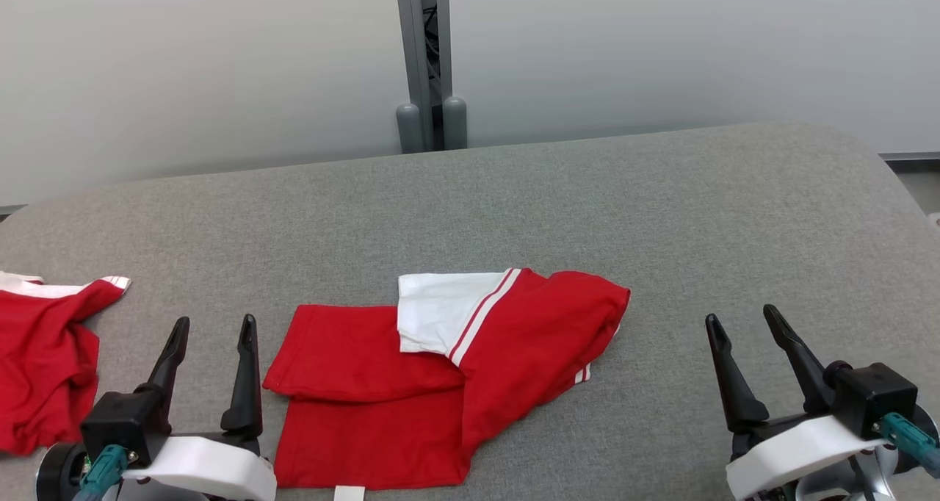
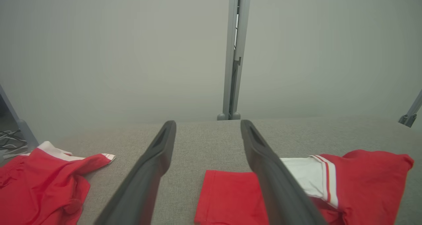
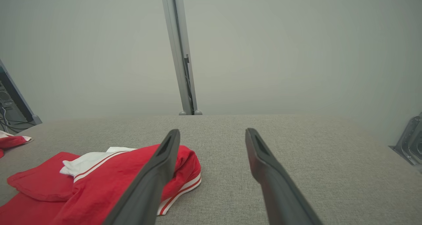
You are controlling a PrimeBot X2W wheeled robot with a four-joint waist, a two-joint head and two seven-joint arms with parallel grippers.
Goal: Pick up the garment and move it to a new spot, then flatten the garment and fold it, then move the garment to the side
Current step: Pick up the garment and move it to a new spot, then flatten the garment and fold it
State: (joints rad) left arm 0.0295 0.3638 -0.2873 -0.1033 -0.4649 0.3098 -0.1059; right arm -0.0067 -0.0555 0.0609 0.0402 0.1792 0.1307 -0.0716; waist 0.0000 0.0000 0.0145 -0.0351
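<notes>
A red garment [image 1: 440, 369] with a white sleeve and white stripes lies loosely folded near the front middle of the grey table [image 1: 661, 207]. It also appears at the lower right of the left wrist view, red garment [image 2: 362, 182], and at the lower left of the right wrist view, red garment [image 3: 99, 182]. My left gripper [image 1: 213, 325] stands open just left of it, holding nothing. Well off to the garment's right, my right gripper [image 1: 742, 321] is open and holds nothing.
A second red garment [image 1: 40, 361] with white trim lies crumpled at the table's left edge, also seen as a red heap [image 2: 43, 185] from the left wrist. A grey post [image 1: 426, 60] rises behind the table against a pale wall. Bare grey table stretches to the back and right.
</notes>
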